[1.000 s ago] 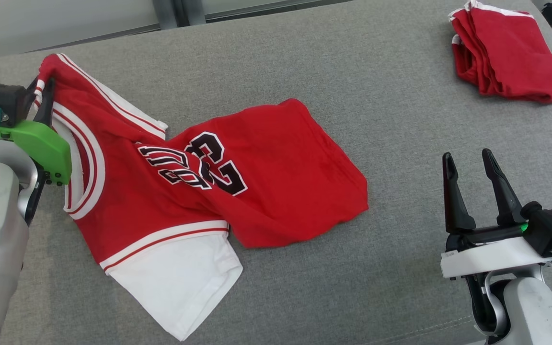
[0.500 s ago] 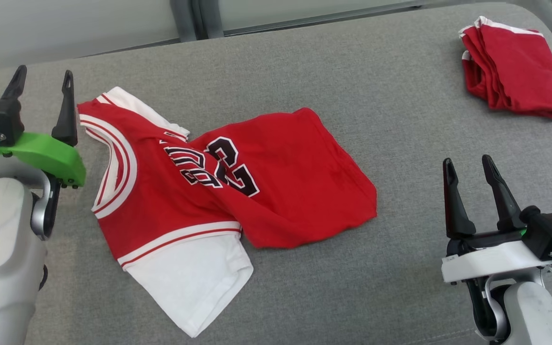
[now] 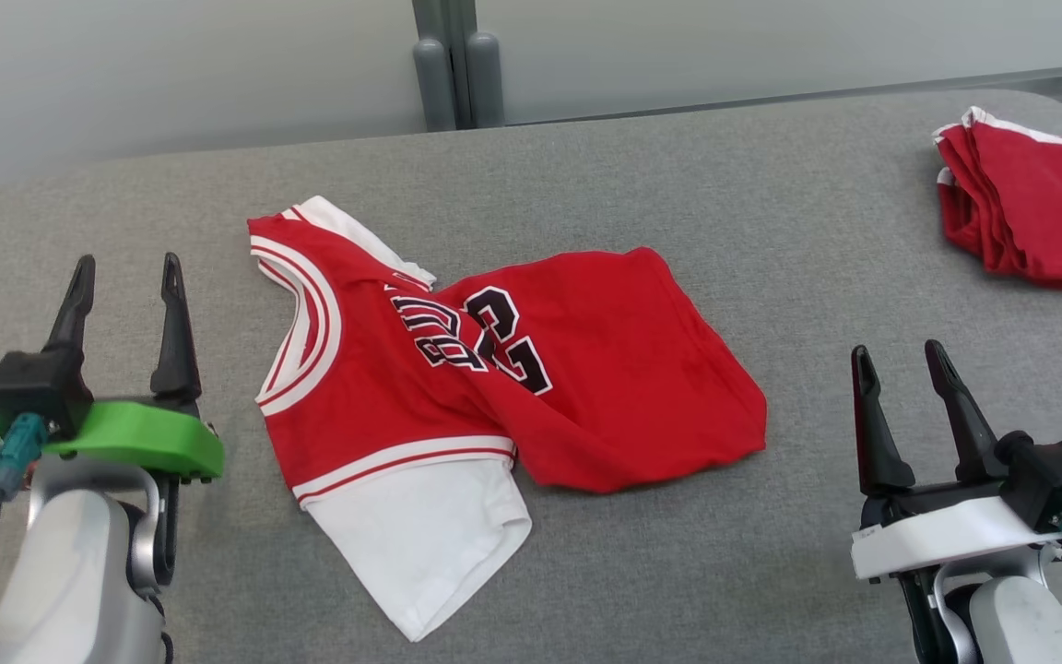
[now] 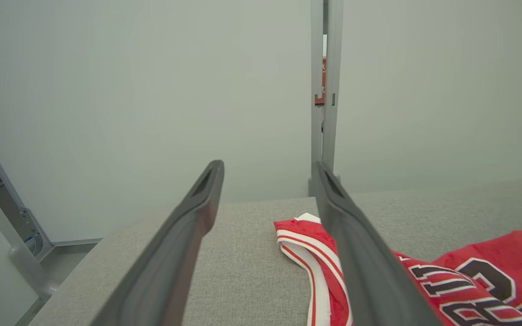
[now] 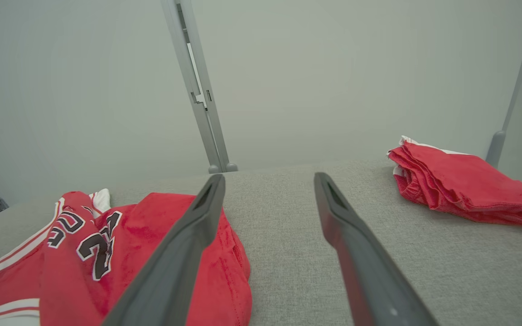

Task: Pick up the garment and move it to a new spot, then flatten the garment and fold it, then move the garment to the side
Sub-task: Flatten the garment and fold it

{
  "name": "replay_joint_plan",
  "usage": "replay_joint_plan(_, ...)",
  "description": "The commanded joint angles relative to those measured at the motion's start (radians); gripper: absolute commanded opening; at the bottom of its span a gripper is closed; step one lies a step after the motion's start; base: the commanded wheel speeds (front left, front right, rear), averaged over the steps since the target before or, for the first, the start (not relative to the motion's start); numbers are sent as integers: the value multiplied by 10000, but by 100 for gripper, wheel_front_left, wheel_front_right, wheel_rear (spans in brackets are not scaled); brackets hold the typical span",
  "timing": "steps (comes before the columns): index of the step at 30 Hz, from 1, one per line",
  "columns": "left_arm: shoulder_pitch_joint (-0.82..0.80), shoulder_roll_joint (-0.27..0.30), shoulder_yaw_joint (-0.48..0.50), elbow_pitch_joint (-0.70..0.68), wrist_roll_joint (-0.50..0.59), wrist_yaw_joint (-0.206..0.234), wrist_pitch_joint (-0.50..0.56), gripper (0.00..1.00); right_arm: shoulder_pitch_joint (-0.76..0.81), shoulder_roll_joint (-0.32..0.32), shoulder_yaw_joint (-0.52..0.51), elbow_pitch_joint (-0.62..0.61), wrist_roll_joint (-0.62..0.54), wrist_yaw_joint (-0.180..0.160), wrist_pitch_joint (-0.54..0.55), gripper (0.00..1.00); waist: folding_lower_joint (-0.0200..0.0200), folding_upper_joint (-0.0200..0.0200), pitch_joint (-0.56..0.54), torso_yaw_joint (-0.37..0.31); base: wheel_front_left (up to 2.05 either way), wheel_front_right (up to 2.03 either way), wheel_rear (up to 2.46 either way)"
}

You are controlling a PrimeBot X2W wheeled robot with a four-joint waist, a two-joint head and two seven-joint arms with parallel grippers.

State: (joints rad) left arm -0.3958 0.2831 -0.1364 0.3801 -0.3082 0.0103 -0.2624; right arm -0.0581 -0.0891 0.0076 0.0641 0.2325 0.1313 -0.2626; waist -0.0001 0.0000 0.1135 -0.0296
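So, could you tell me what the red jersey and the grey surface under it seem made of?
The red jersey looks like soft, matte knit fabric: it drapes and creases limply. The grey surface looks like woven upholstery cloth, matte, with a fine flecked weave; its padding, if any, is hidden.

Red jersey [image 3: 457, 369] with white trim and black lettering, on grey table [image 3: 678, 166].
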Motion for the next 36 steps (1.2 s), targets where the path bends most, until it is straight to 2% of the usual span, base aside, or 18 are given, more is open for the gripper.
replay_joint_plan(1,471,-188,193,-220,130,77,-28,100,170,-34,16,15,-6,-15,-29,100,1,0,-280,270,0,0,0)
replay_joint_plan(12,2766,-1233,935,-1286,1041,-351,-28,100,587,-85,164,88,77,-13,-29,100,1,0,-797,771,0,0,0)
replay_joint_plan(19,3500,-1662,1035,-1589,1454,-656,-29,100,715,-81,128,66,97,-13,-29,100,1,0,-896,957,0,0,0)
replay_joint_plan(27,3467,-1924,934,-1254,1630,-1001,-29,100,692,-63,219,73,95,-13,-29,100,1,0,-889,934,0,0,0)
replay_joint_plan(36,3629,-2199,142,-24,1584,-1260,-29,100,600,-40,209,118,120,-13,-29,100,1,0,-682,747,0,0,0)
